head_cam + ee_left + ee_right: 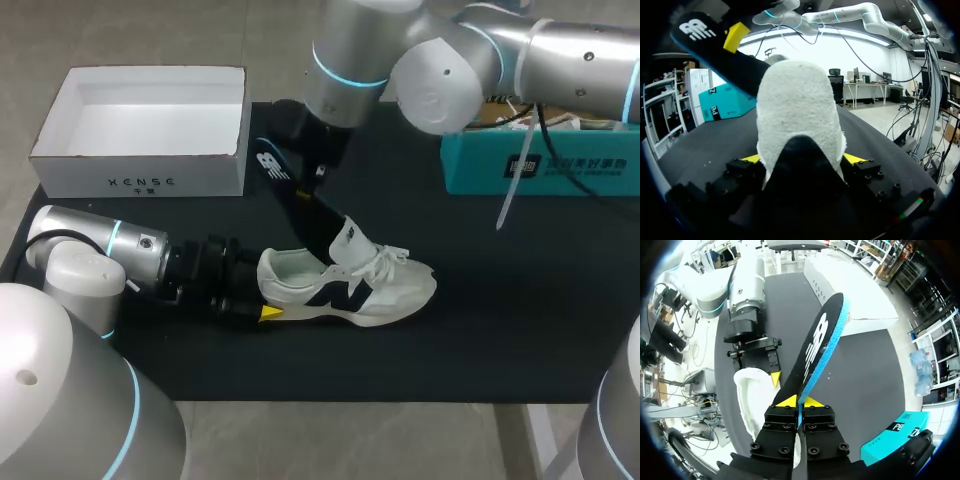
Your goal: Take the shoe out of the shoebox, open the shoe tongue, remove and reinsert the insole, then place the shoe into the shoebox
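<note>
A white shoe [350,290] with a dark logo lies on its sole on the black mat, toe to the right. My left gripper [265,292] holds its heel, one yellow-tipped finger on each side; in the left wrist view the heel [800,110] fills the gap of that gripper [802,160]. A black insole [320,225] with a blue underside slants up out of the shoe's opening. My right gripper [312,185] is shut on it above the shoe. In the right wrist view the insole [817,340] runs ahead from between the closed tips of that gripper [800,401].
The open white shoebox [140,160] stands at the back left of the mat, with nothing in it. A teal box [540,165] sits at the back right. Bare mat lies in front of and to the right of the shoe.
</note>
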Motion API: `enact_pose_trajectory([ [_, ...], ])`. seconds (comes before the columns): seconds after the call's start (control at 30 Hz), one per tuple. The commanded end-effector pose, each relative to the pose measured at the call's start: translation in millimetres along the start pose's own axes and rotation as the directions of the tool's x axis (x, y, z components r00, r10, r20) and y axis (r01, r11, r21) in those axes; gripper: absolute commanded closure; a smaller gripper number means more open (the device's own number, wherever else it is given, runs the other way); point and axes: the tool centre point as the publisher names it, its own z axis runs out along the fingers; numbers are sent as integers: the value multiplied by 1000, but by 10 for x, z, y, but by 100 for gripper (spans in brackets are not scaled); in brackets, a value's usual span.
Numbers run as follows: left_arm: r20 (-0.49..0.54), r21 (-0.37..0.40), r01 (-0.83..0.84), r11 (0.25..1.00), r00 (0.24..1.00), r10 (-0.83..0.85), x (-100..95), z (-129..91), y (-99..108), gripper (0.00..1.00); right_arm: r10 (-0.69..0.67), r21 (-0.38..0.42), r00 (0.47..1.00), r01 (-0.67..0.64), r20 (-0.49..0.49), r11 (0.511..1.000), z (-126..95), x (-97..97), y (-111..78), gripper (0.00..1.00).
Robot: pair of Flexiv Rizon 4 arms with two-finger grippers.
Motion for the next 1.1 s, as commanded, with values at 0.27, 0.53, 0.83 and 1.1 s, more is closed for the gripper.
enact_pose_trajectory([
  [0.27, 0, -1, 0, 1000, 1000, 0, 12, 5, 10, 100, 5, -28, 983, 0, 185, 1000, -1129, -237, 222, 100],
  [0.53, 0, -1, 0, 1000, 1000, 0, 12, 5, 10, 100, 5, -28, 983, 0, 185, 1000, -1129, -237, 222, 100],
  [0.83, 0, -1, 0, 1000, 1000, 0, 12, 5, 10, 100, 5, -28, 983, 0, 185, 1000, -1129, -237, 222, 100],
  [1.1, 0, -1, 0, 1000, 1000, 0, 12, 5, 10, 100, 5, -28, 983, 0, 185, 1000, -1129, -237, 222, 100],
])
